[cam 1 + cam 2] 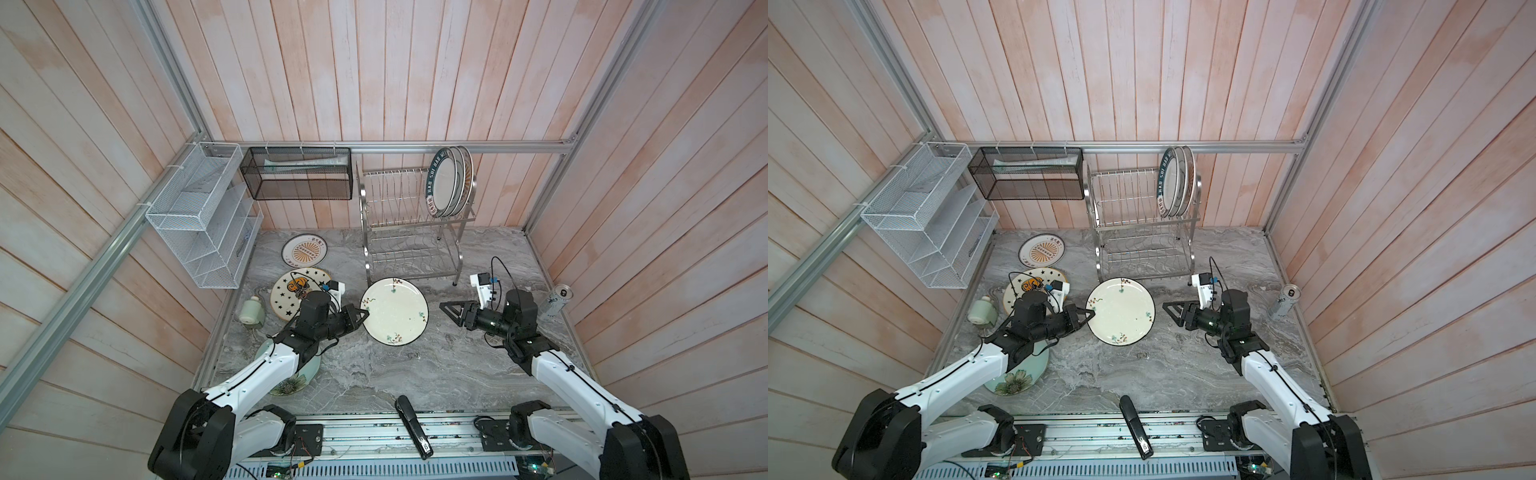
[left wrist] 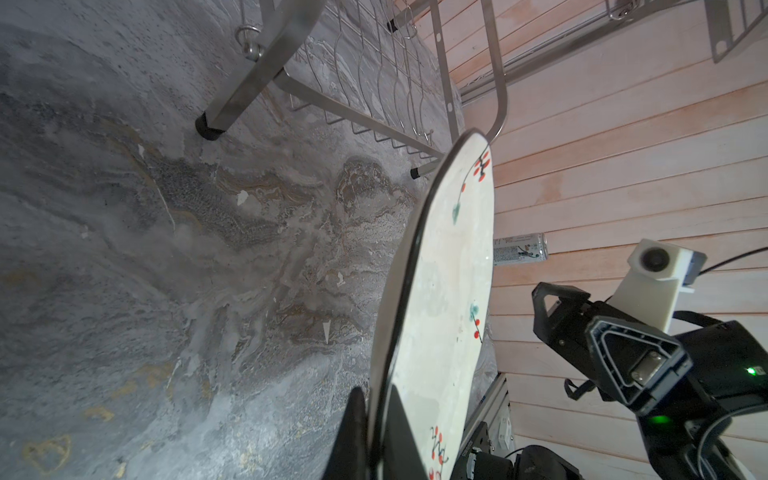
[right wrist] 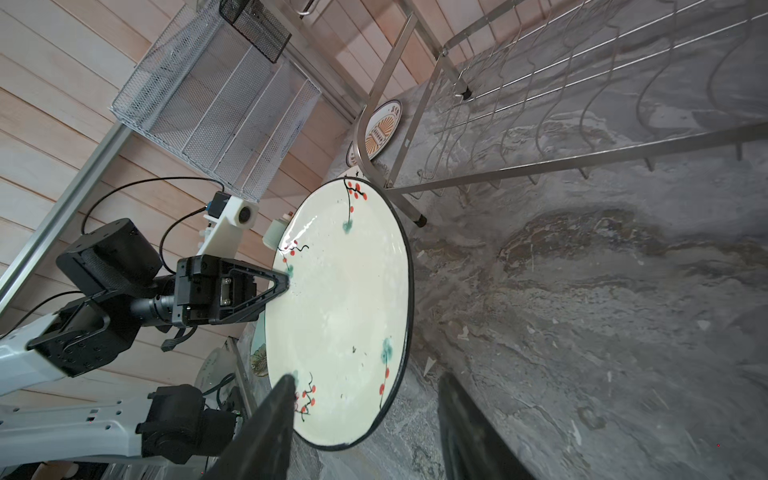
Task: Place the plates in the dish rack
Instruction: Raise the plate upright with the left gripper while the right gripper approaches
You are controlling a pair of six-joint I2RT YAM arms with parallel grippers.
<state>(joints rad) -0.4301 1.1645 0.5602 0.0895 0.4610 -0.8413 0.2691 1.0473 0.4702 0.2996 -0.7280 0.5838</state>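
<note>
Grey marble tabletop (image 1: 415, 374): the left gripper (image 1: 365, 312) clamps tight on the rim of a cream flower-sprigged plate (image 1: 395, 311) just before the dish rack (image 1: 411, 232), while the right gripper (image 1: 444, 308) hangs part-open near the plate's opposite edge, holding nothing.

Grey marble tabletop (image 1: 415, 365). White mesh organizer (image 1: 199, 216) hangs above its far-left corner. Black mesh basket (image 1: 297, 174) hangs above its far edge. Pale green bottle (image 1: 251, 312) at its left edge. 1 can (image 1: 555, 300) at its right edge. Black stapler (image 1: 413, 426) across its near edge.
</note>
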